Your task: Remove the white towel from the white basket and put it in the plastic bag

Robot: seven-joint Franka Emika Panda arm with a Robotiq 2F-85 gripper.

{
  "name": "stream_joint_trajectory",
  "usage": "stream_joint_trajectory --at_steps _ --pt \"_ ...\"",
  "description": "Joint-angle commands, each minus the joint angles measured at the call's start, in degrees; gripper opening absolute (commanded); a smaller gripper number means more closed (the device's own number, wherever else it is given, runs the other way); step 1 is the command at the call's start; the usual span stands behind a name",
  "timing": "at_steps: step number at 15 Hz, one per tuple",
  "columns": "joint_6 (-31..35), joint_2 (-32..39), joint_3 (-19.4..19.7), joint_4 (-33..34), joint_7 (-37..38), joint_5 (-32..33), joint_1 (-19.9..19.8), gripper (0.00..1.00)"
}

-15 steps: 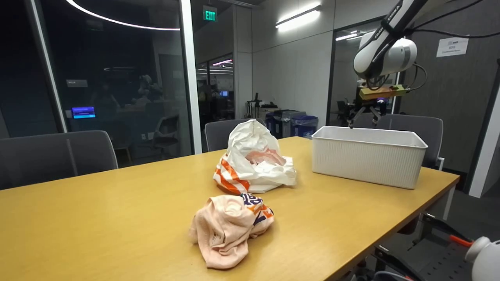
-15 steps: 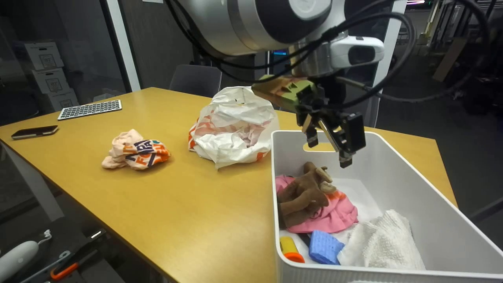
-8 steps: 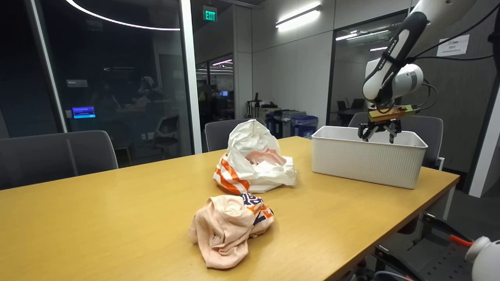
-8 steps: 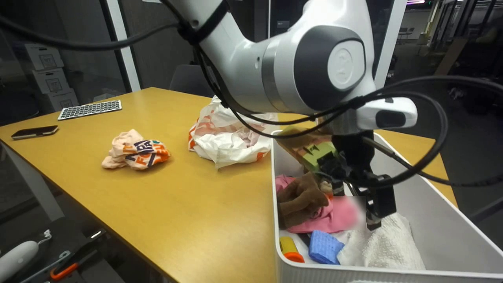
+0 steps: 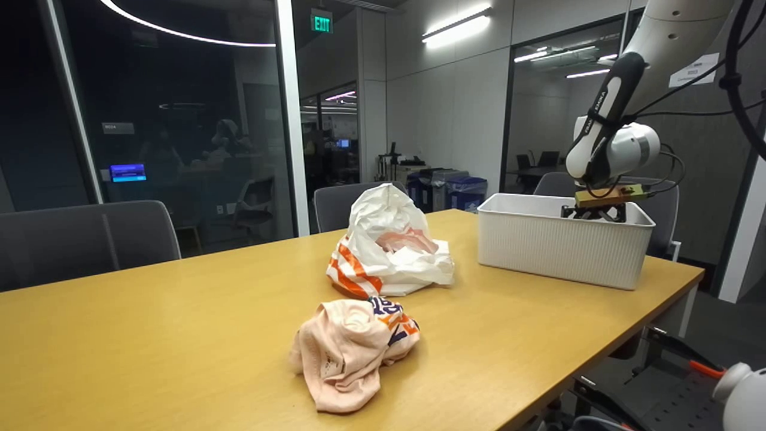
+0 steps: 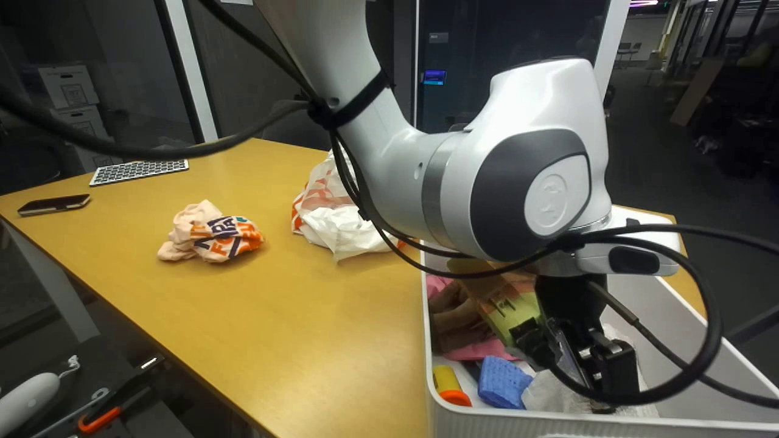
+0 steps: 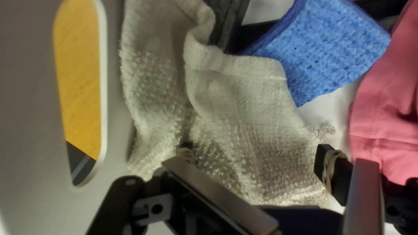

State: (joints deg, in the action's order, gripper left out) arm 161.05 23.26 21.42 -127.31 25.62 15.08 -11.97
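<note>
The white towel (image 7: 235, 107) lies crumpled on the floor of the white basket (image 5: 556, 248). It also shows partly in an exterior view (image 6: 551, 392), where the arm covers much of it. My gripper (image 7: 256, 156) is inside the basket, pointing down, with its fingers wide apart over the towel. In the wrist view, the left fingertip presses against or sits in a towel fold. The right fingertip is by the towel's edge, near the pink cloth. The white plastic bag (image 5: 389, 263) with orange stripes stands on the table, its mouth open; in an exterior view (image 6: 341, 228) the arm partly hides it.
The basket also holds a blue sponge (image 7: 323, 49), a pink cloth (image 7: 385, 124), a brown toy (image 6: 453, 316) and a yellow-orange tub (image 6: 449, 383). A peach cloth (image 5: 353, 353) lies on the table. A keyboard (image 6: 140, 170) and a phone (image 6: 53, 205) lie farther along.
The arm has come down from above the basket's rim into the basket, moving over to the towel. The gripper's fingers have stayed apart. The towel and bag have not visibly moved.
</note>
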Motion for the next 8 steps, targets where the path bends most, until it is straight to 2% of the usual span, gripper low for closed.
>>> stream_joint_trajectory --at_steps 1,5,8 --pt "5.4 -0.2 0.0 -1.0 -2.7 -5.2 0.7 0.62" --pt "8.4 -0.9 0.6 -2.5 -3.9 -8.4 2.2 0.24" --pt "9.0 -0.9 1.2 -3.2 -3.9 -9.9 3.1 0.01"
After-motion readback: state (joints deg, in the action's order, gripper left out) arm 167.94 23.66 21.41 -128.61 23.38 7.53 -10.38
